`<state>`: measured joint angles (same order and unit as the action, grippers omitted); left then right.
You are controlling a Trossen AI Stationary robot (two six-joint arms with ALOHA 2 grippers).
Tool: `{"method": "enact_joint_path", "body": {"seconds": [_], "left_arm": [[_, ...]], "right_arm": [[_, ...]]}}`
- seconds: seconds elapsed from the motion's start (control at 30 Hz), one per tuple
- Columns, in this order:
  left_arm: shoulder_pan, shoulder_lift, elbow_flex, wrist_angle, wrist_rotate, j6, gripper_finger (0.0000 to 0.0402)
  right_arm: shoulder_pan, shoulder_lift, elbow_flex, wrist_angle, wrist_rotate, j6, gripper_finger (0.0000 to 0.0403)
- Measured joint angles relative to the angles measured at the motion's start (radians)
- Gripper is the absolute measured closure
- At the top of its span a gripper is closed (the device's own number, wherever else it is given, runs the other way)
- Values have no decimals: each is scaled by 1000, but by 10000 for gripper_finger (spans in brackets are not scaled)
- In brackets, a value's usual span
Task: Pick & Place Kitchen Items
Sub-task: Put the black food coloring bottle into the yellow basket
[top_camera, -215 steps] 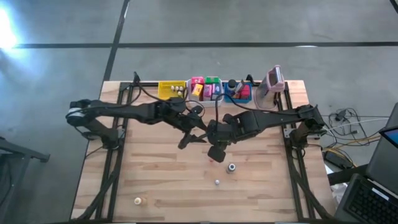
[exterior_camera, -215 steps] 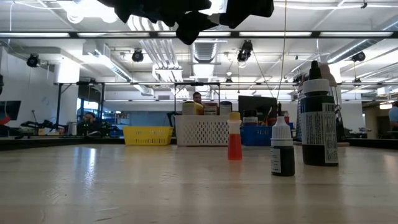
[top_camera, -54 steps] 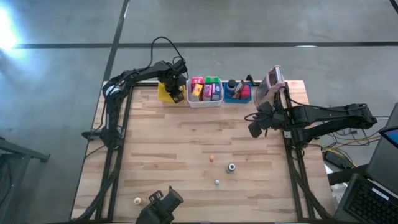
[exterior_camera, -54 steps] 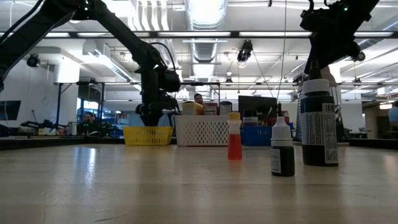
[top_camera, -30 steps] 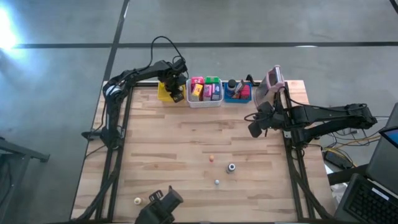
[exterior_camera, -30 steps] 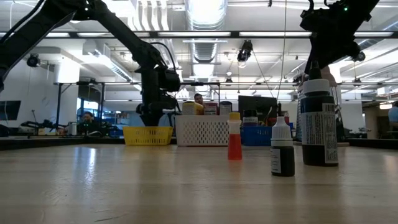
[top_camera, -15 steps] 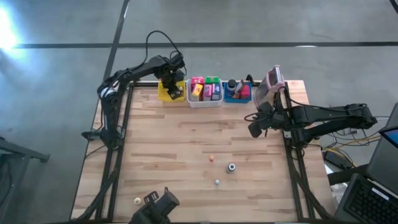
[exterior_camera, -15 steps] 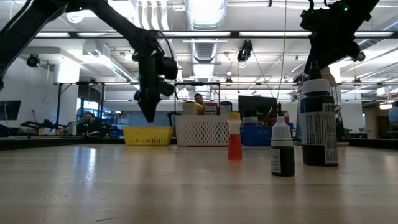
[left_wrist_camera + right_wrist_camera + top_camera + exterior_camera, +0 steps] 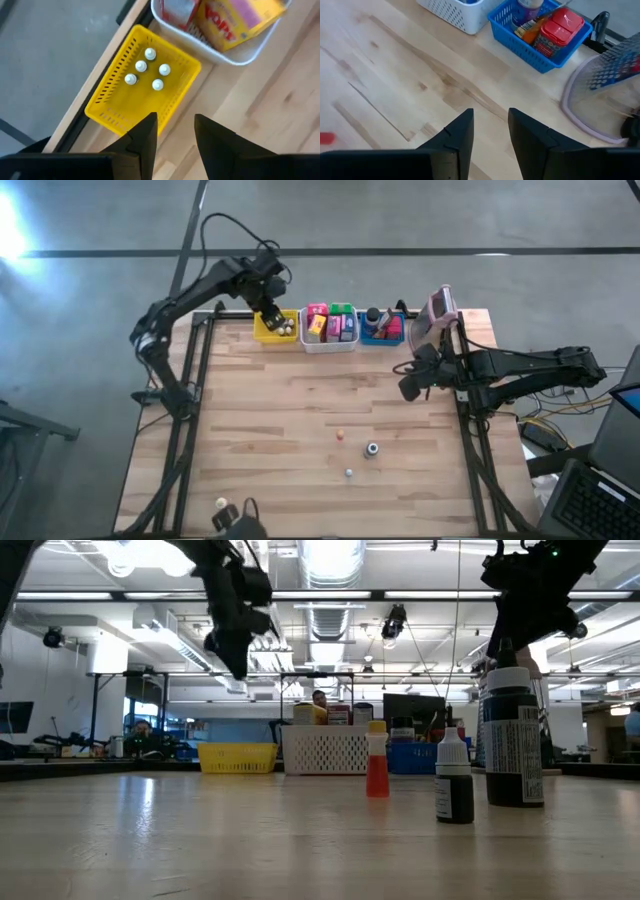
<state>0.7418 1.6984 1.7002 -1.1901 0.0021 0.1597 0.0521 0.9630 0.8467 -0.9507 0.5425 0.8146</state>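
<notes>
My left gripper (image 9: 268, 312) (image 9: 175, 131) hangs open and empty above the yellow bin (image 9: 272, 327) (image 9: 112, 100), which holds several small whitish bottles (image 9: 147, 70). My right gripper (image 9: 408, 387) (image 9: 490, 131) is open and empty over the table's right side, short of the blue bin (image 9: 547, 37). On the table stand an orange bottle (image 9: 340, 434) (image 9: 377, 765), a large dark bottle (image 9: 372, 448) (image 9: 513, 735), a small dark bottle (image 9: 349, 473) (image 9: 454, 780) and a whitish piece (image 9: 221, 502). Coloured packets (image 9: 330, 323) fill the white bin.
Yellow, white (image 9: 328, 340) and blue (image 9: 382, 330) bins stand in a row along the far edge. The pink-grey upright device (image 9: 440, 310) stands at the far right corner, close to my right arm. Bare wood lies between the bins and the bottles.
My left gripper has risen from just above the yellow bin and drawn back toward the table's far left corner. My right arm has drawn back from the table's middle to its right side, and the bottles on the table have kept still.
</notes>
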Motion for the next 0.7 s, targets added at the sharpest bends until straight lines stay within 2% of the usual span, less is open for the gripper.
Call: {"method": "enact_joint_path", "body": {"seconds": [0.13, 0.3, 0.4, 0.5, 0.63, 0.7], "left_arm": [[-42, -86, -39, 36, 0, -23, 266], [-132, -201, -150, 125, 14, -35, 266], [-198, -288, -258, 230, 35, -53, 266], [-266, -386, -395, 376, 61, -78, 266], [-350, -509, -579, 568, 67, -141, 266], [-382, -555, -656, 652, 67, -167, 266]], "right_arm": [[10, 2, 0, 92, -5, -40, 273], [62, 2, 0, 359, -60, -260, 260], [100, 8, 0, 514, -114, -362, 261], [154, 33, 0, 588, -128, -409, 268], [214, 104, 28, 613, -112, -425, 276], [250, 156, 70, 610, -65, -431, 277]]}}
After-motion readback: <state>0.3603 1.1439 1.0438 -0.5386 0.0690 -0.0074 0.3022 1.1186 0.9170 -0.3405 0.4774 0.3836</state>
